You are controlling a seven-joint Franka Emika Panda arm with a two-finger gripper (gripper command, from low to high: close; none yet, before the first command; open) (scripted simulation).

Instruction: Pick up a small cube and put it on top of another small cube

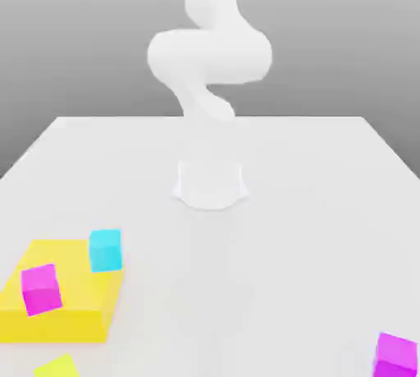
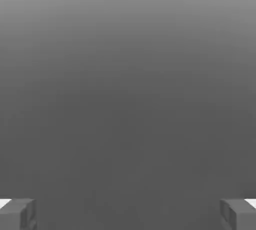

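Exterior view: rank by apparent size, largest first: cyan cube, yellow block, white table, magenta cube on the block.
1. White table
2. Yellow block
3. Magenta cube on the block
4. Cyan cube

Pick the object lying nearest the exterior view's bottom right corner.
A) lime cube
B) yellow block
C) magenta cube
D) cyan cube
C: a magenta cube sits there, while the others lie toward the exterior view's left.
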